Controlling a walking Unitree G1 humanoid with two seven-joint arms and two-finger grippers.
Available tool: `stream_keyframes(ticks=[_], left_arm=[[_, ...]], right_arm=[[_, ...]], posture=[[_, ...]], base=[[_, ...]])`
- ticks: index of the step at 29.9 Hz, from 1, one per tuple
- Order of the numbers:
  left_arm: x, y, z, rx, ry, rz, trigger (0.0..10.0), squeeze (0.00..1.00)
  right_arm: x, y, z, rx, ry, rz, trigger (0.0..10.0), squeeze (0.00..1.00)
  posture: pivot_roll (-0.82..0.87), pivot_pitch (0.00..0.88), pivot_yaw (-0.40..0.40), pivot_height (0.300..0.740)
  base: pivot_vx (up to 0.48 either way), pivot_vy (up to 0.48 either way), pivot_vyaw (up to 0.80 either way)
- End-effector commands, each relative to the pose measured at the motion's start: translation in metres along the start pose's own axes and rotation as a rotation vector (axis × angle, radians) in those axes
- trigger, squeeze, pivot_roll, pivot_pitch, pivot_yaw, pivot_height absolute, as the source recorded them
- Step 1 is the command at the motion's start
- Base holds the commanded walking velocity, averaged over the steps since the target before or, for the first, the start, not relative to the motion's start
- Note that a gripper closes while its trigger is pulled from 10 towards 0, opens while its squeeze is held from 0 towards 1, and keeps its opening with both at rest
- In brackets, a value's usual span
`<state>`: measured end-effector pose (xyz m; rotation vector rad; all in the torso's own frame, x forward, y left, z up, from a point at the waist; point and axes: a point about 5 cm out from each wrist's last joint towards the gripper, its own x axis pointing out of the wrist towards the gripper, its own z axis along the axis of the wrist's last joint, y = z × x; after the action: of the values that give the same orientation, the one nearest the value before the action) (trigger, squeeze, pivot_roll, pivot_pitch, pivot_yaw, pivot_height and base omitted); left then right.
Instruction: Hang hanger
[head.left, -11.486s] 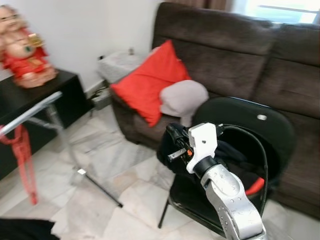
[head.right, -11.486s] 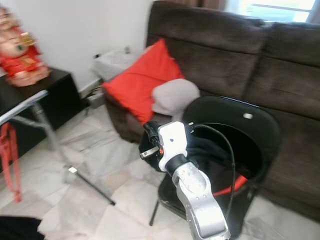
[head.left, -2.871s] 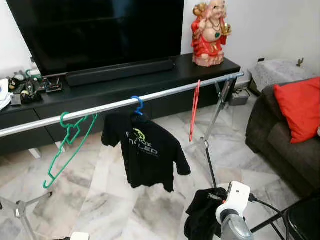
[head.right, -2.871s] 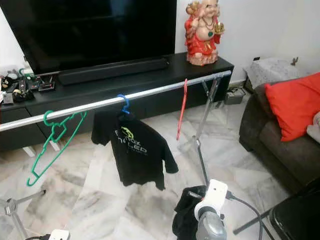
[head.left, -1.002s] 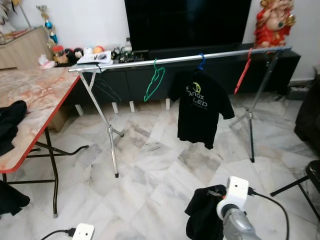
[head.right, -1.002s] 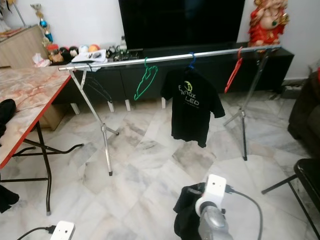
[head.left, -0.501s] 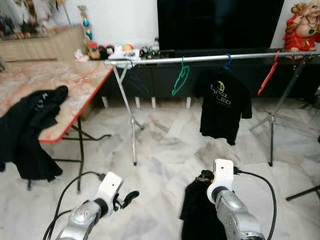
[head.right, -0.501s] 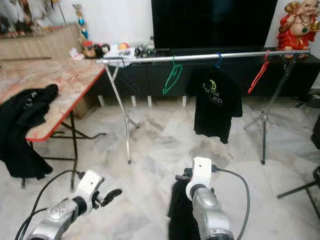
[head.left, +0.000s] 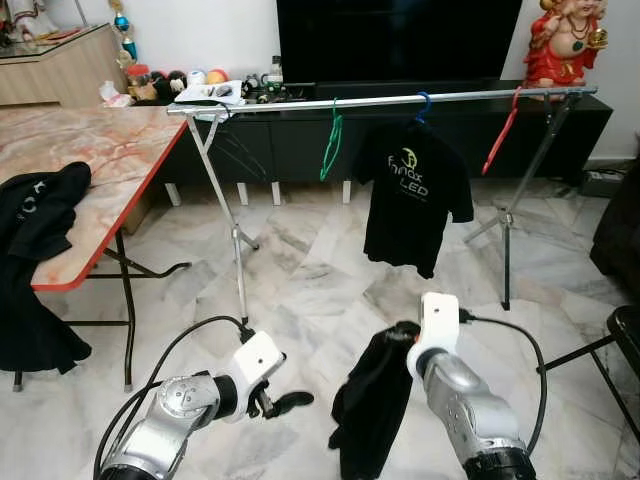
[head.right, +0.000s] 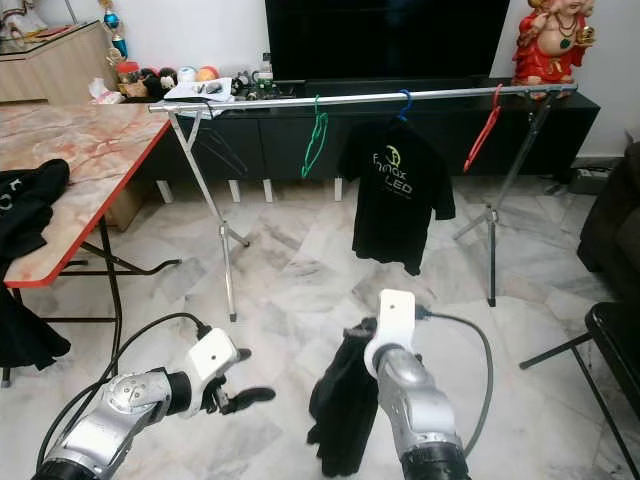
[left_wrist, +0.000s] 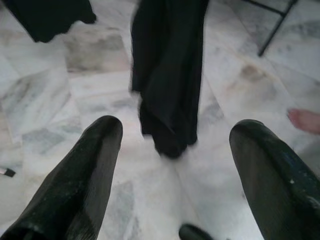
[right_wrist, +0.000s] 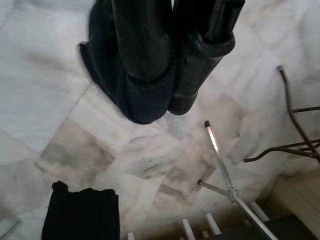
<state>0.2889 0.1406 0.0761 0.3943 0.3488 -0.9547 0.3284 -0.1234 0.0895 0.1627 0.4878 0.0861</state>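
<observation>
My right gripper (right_wrist: 170, 95) is shut on a black garment (head.left: 370, 410) that hangs limp from it above the marble floor. Whether a hanger is inside the cloth I cannot tell. To its left and lower, my left gripper (head.left: 282, 403) is open and empty, and its fingers (left_wrist: 82, 175) point toward the garment (left_wrist: 167, 75). Across the room stands a silver clothes rail (head.left: 380, 100). On it hang a green hanger (head.left: 330, 145), a blue hanger (head.left: 424, 102) with a black T-shirt (head.left: 412, 205), and a bare red hanger (head.left: 500, 135).
A marble-topped folding table (head.left: 90, 160) with a red edge stands at the left, with black clothing (head.left: 35, 215) draped over its corner. A dark TV cabinet (head.left: 300, 135) runs behind the rail. A black chair (head.left: 625, 335) and a sofa (head.left: 620, 225) are at the right edge.
The camera has shifted, so the rail now sits more to the left and the table shows less. Both arms stay low in front; the right gripper still holds the black garment.
</observation>
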Motion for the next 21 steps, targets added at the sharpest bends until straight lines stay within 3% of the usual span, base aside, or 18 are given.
stream_keyframes(ticks=[1, 10, 17, 21], left_arm=[[-0.002, 0.003, 0.016, 0.036, -0.031, -0.019, 10.0, 0.00], [0.009, -0.010, 0.053, 0.049, -0.136, -0.040, 10.0, 0.00], [0.021, -0.027, 0.065, 0.034, -0.190, -0.052, 10.0, 0.00], [0.029, -0.030, 0.072, -0.006, -0.214, 0.013, 10.0, 0.00]], right_arm=[[-0.008, 0.019, 0.025, 0.015, -0.077, 0.061, 10.0, 0.00], [-0.032, 0.043, 0.053, 0.076, -0.108, 0.103, 10.0, 0.00], [-0.047, 0.046, 0.062, 0.110, -0.128, 0.089, 10.0, 0.00], [-0.056, 0.050, 0.066, 0.147, -0.128, 0.085, 10.0, 0.00]], posture=[[0.13, 0.066, 0.040, 0.740], [0.11, 0.081, 0.030, 0.740], [0.10, 0.085, 0.036, 0.740], [0.09, 0.085, 0.040, 0.740]], base=[[0.000, 0.000, 0.00], [0.000, 0.000, 0.00], [0.000, 0.000, 0.00], [0.000, 0.000, 0.00]])
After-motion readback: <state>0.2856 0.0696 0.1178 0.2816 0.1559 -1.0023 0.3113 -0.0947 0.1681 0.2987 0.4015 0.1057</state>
